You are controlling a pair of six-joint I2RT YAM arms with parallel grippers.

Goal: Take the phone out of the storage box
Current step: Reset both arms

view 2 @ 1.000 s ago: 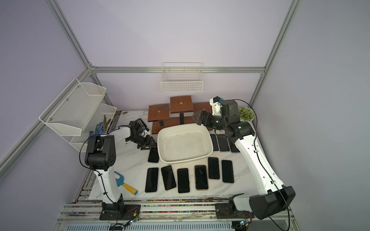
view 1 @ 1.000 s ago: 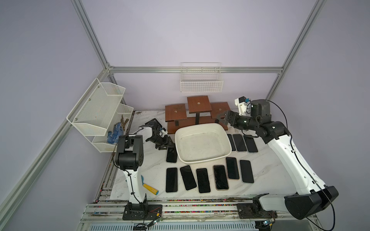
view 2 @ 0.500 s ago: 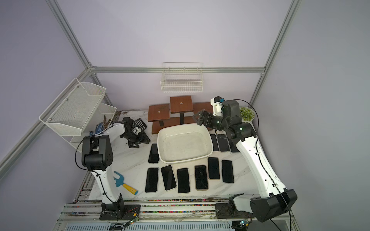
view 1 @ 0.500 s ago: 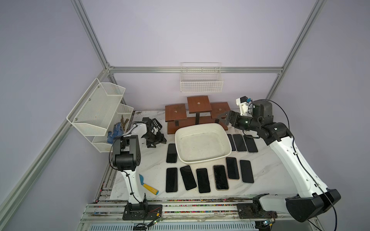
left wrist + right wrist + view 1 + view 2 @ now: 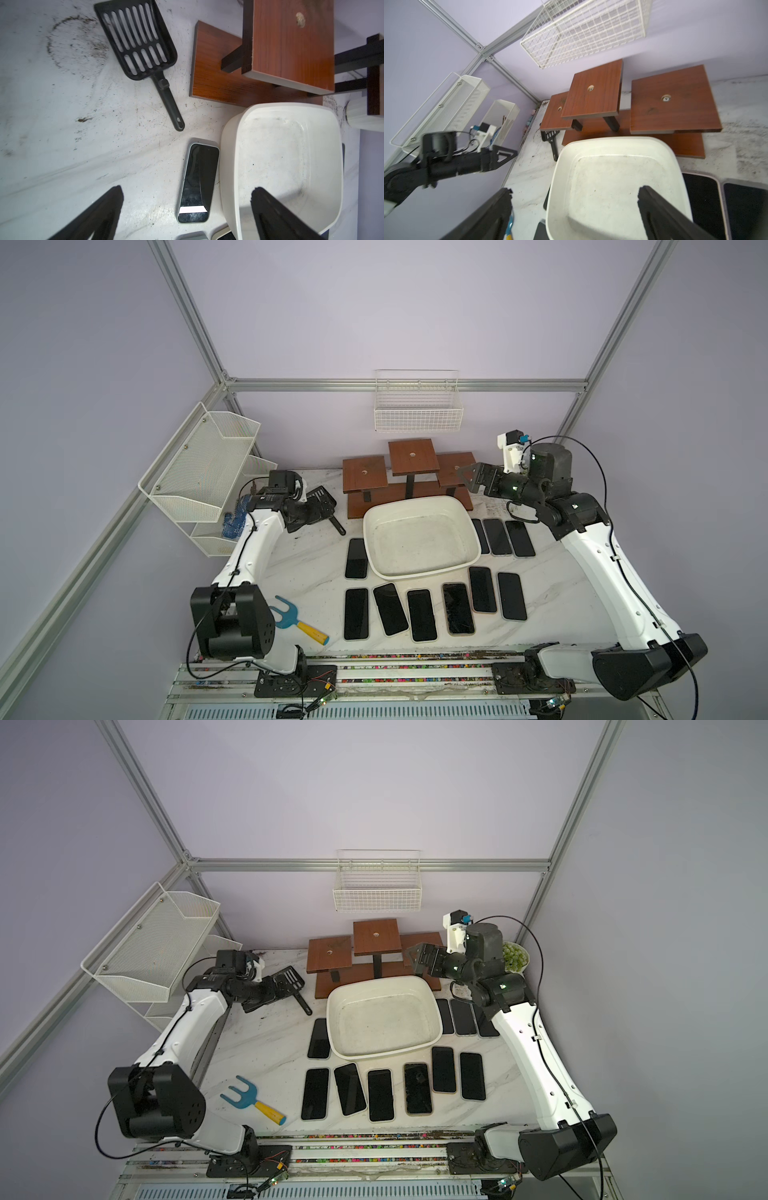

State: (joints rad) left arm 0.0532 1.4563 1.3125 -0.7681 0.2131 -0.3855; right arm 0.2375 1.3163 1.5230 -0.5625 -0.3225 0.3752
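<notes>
A: We're looking at the left pincer point(image 5: 187, 190): its jaws are standing wide apart over the table point(image 5: 62, 145) and nothing is sitting between them. Are we agreeing on that?

B: Yep, we're agreeing. In the left wrist view its black fingers point(image 5: 101, 214) are framing one phone point(image 5: 198, 180). It's lying flat, screen up, just beside the outer wall of the storage box point(image 5: 227, 166) on its left side (whether it's actually touching the wall, we're not managing to tell).

A: And the right pincer point(image 5: 574, 189)?

B: Same deal, it's gaping wide and gripping nothing. We're seeing it hovering near the far right corner of the box, by the wooden stand point(image 5: 409, 456).

A: The box itself is sitting mid-table, and we're seeing its scuffed white floor showing from wall to wall.

B: Right, and we're counting more lying around it in both top views: six phones point(image 5: 421, 615) strung along its near side, and three more phones point(image 5: 463, 1017) lying side by side on its right. A black scoop point(image 5: 136, 39) is lying on the table beyond the left pincer, next to the stand.
</notes>
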